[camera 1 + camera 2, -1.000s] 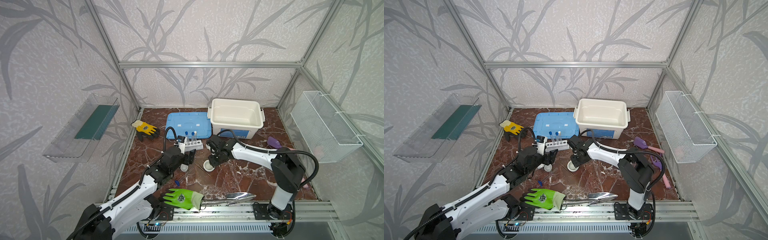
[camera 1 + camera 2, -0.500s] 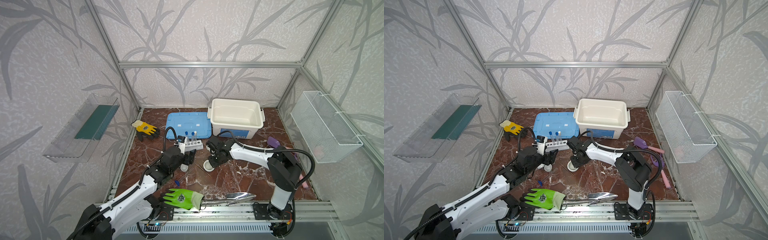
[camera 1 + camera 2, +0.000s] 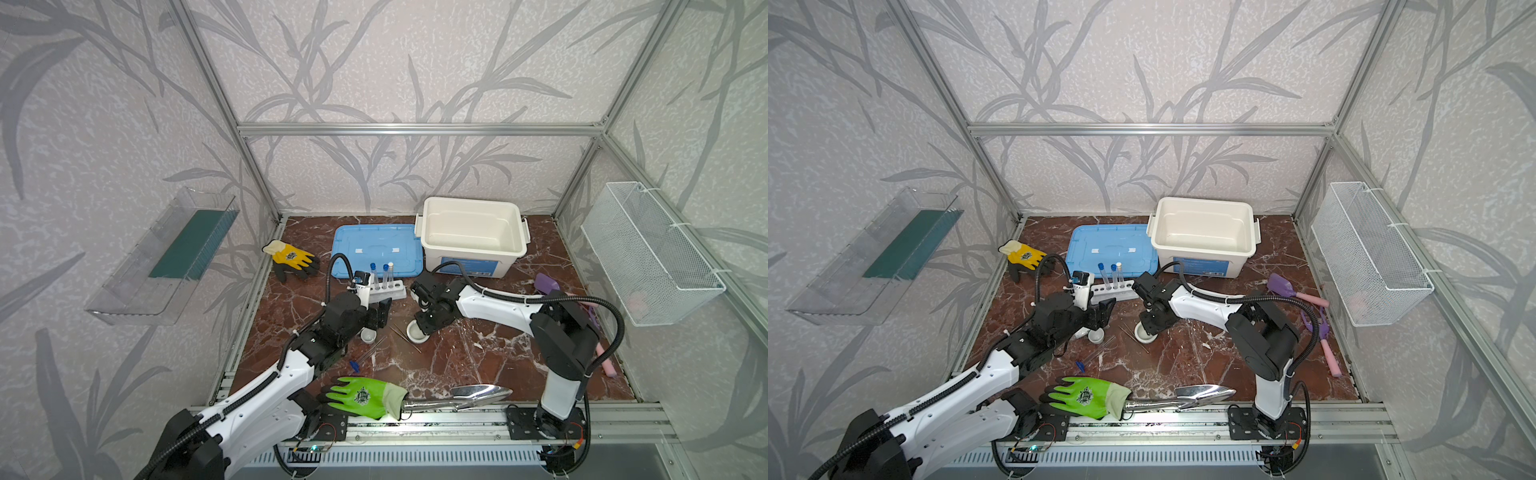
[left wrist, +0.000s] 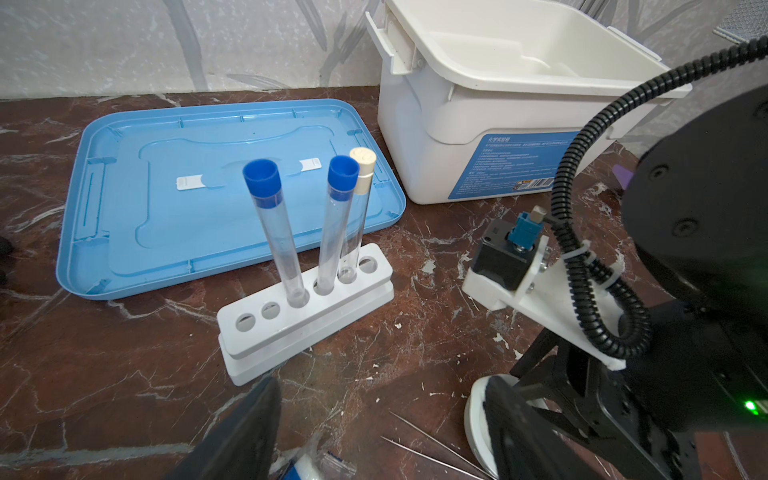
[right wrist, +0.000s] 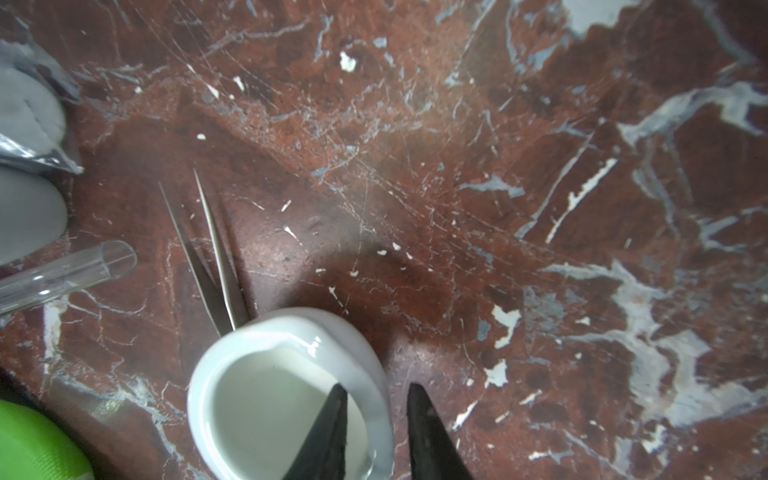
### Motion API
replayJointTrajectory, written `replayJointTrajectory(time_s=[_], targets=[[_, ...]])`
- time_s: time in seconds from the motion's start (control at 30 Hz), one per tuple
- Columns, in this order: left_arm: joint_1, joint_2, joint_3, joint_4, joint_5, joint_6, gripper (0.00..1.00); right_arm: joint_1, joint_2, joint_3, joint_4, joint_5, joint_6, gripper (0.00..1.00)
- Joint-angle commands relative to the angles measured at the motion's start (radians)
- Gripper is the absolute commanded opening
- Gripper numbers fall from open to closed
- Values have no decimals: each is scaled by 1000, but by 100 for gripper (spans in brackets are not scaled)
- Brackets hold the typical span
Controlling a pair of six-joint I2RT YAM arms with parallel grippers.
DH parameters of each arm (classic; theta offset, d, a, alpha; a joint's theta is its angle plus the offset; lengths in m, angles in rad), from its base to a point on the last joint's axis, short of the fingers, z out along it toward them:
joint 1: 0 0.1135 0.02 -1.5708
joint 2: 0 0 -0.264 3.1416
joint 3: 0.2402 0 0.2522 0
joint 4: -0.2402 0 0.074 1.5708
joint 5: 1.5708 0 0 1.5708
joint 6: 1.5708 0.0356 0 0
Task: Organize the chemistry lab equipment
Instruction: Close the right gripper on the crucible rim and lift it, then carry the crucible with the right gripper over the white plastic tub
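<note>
The small white ceramic bowl stands upright on the red-brown marbled table, near the middle in both top views. The right pincer straddles its wall, one black finger inside the bowl and the other outside. The rim runs between them, but I cannot tell whether they press on it.

The thin metal tweezers lie flat with their joined end hidden behind the bowl and their two points spread away from it. Near those points lies a clear blue-capped test tube on its side.

A smaller white cup stands just beside the tweezers, right under the left pincer. That pincer is released, its fingers spread wide with nothing clasped between them.

Behind it the white six-hole rack holds three upright clear tubes side by side: a blue-capped one, a second blue-capped one and a cream-capped one. Two holes stand free at one end and one at the other.

Further back are a flat light-blue plastic lid and an open white plastic bin. A yellow-and-black glove lies by the left wall. At the front edge a bright green glove touches the handle of a shiny metal trowel.
</note>
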Motion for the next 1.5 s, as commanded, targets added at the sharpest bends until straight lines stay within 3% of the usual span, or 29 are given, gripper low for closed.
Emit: replayJointTrajectory(time_s=[0.0,0.53,0.67,1.1,1.47], targets=[[4,-4,-17,18,-2,-15,77,12,14,22,-7,3,9,25],[4,1,-19,21,0,-17,75,13,14,39,-42,2,-8,5],[4,1,-18,16,0,-16,75,13,18,78,-94,2,-33,4],[4,-5,7,-3,-2,-4,75,-32,-48,379,-459,112,-206,4],[4,-14,25,-24,6,0,75,-115,-66,630,-593,210,-258,4]])
